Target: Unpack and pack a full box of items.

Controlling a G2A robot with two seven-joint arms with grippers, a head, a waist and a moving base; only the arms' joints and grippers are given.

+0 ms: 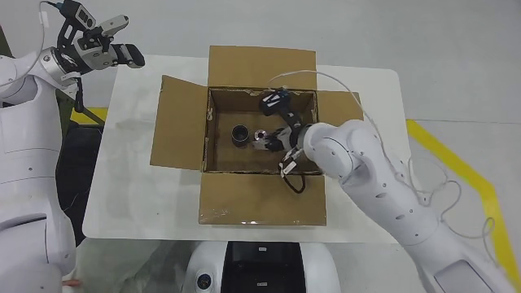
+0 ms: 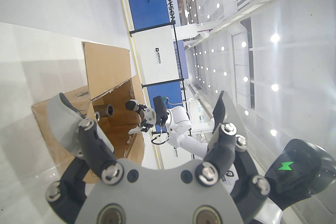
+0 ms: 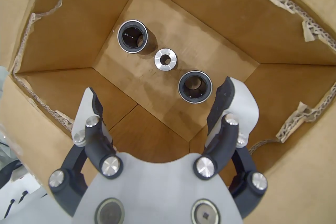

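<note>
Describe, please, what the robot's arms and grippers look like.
The left arm and right arm have glossy white rounded shells. The left gripper and right gripper each have a grey plate, black linkages, silver screws and two pale fingers with black pads. A thin white cable loops over the right arm.

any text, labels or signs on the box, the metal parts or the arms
Box: dark print on its outer side, too small to read.
Metal parts: none visible.
Black cover beside the left gripper: a green lightning-bolt sign, no words.
</note>
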